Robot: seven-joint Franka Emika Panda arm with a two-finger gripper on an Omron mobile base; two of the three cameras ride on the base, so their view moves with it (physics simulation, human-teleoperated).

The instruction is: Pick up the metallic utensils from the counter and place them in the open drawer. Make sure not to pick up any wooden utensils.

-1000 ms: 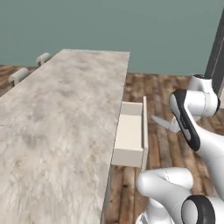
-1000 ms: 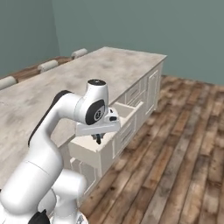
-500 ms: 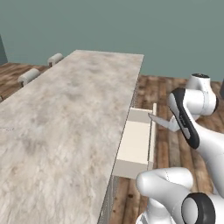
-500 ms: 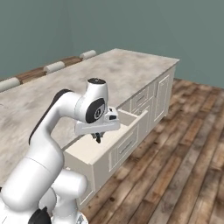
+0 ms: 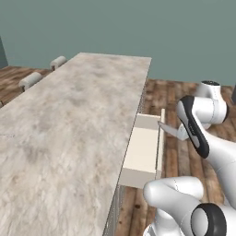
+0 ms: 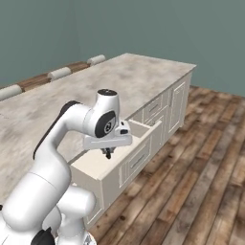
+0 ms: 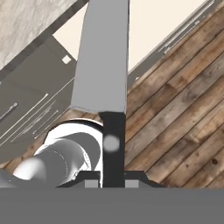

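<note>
Knife carried to the open drawer

The gripper [image 6: 108, 152] is clenched on the black handle of the silver-bladed kitchen knife [image 7: 103, 57], hovering above the front edge of the shallow beige-cream box drawer [image 5: 142, 150]; best move inward over the drawer's inside before letting go.

Wooden plank floor [image 6: 201, 158], teal wall [image 5: 138, 27], white panelled cabinet doors [image 6: 178, 103] under the island.

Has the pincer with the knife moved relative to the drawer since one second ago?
Hardly; the base stood still, and the pincer holds the knife over the drawer as before.
</note>
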